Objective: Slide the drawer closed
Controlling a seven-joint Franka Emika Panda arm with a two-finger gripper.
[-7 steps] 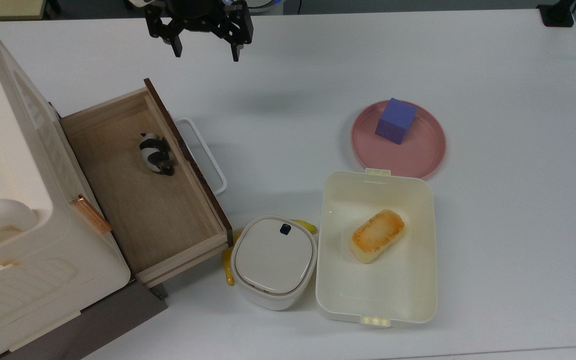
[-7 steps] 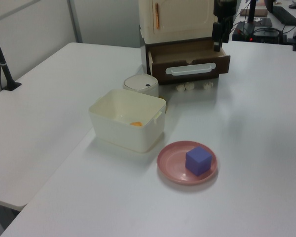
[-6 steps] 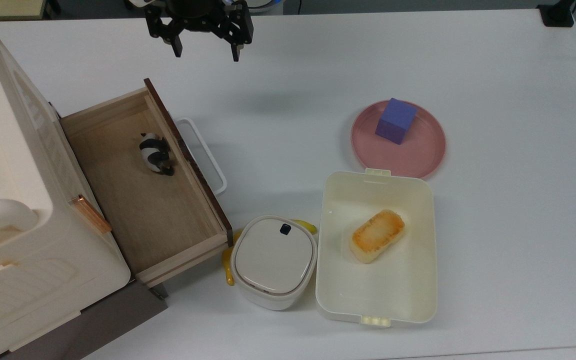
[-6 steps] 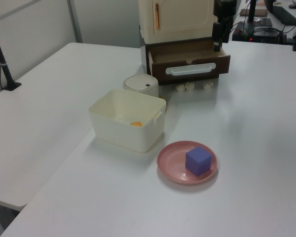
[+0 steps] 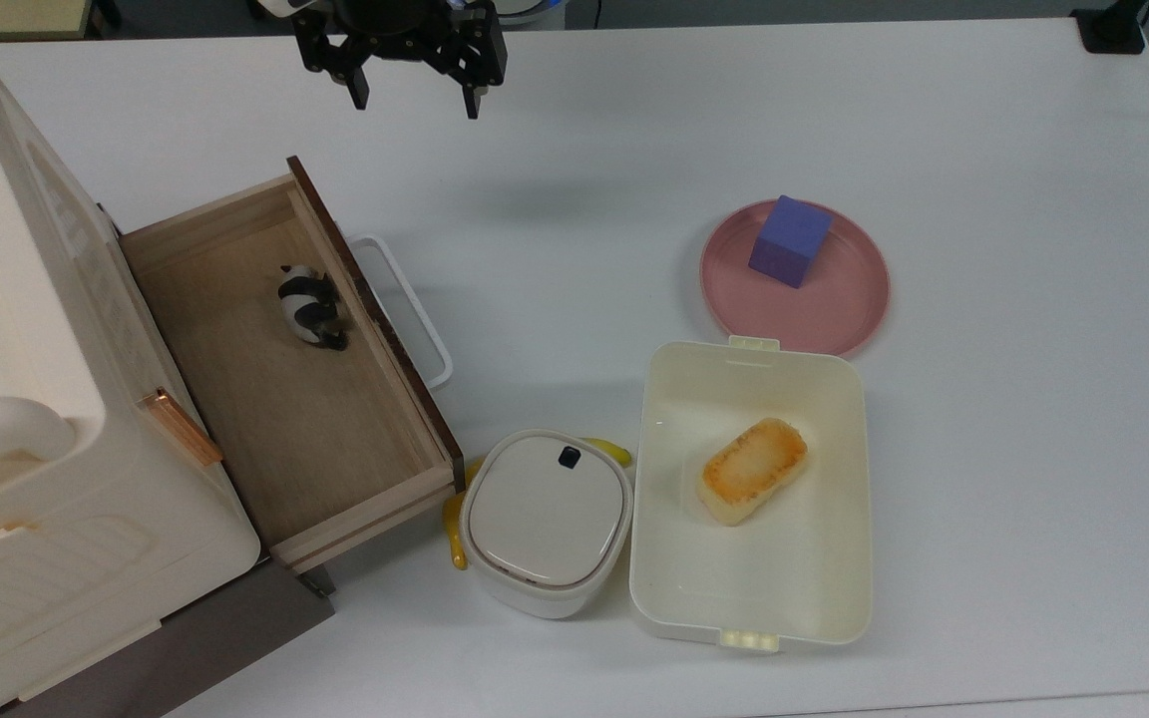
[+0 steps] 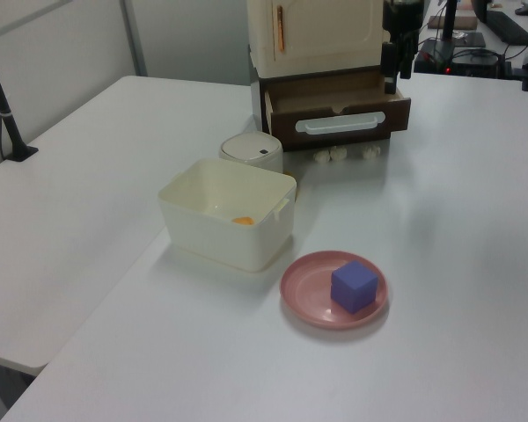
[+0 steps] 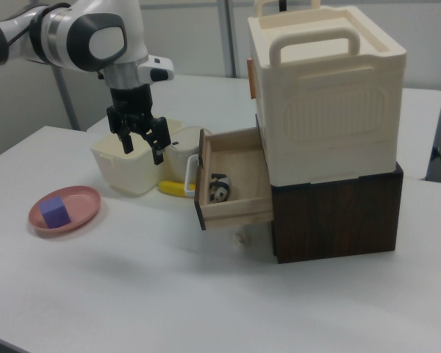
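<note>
I'm still on the approach: my hand [image 5: 416,98] hangs empty, fingers apart, above the desk [image 5: 983,150], clear of the drawer [image 5: 285,369], which stands pulled out. Next I'd push its front in.

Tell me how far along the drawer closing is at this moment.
Nothing looks done yet: the drawer stands pulled well out, a small black-and-white figure lying inside. In hand: the gripper hangs open above the table, apart from the white bar handle and the dark front panel. Left: reach the front and push the drawer in.
</note>
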